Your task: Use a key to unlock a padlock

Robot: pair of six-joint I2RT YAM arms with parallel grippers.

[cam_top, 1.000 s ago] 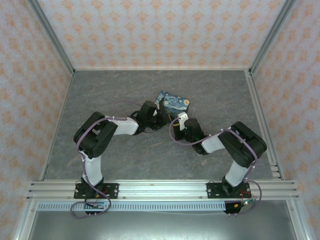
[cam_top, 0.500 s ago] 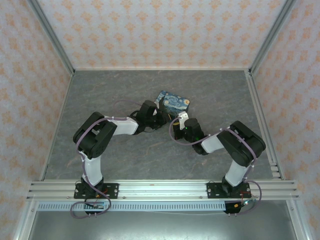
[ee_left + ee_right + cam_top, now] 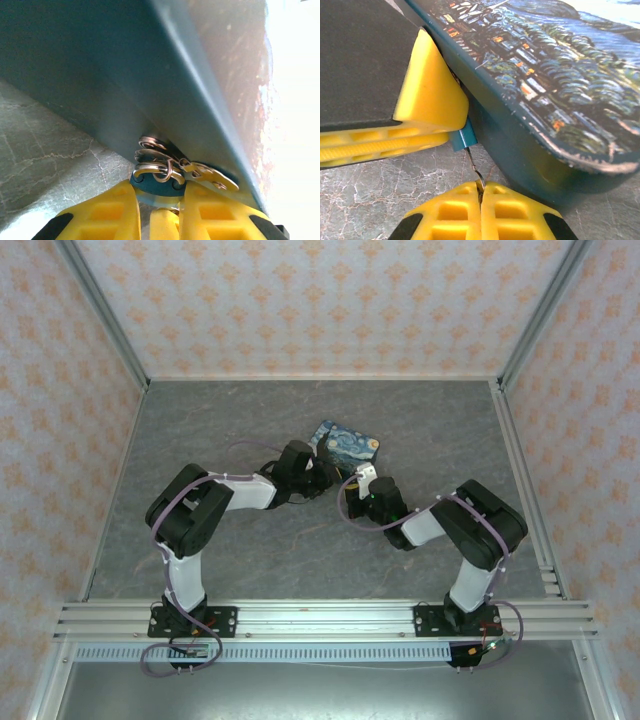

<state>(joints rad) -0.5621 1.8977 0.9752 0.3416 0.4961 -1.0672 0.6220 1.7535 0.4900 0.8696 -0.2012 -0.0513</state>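
Marble tabletop (image 3: 200, 420): arms bent inward by tin (image 3: 350, 443); left claw (image 3: 159, 195) grips padlock (image 3: 461, 141), right claw (image 3: 481, 192) pinches key (image 3: 472, 160).

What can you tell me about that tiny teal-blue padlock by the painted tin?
The tiny teal-blue padlock is a small flat body, seemingly painted metal, pinched between the left gripper's yellow fingers, close beside the wall of the blue Starry Night tin. Silvery split rings bunch against it. A thin metal stem runs from it into the shut right gripper; shackle or key, I cannot tell.
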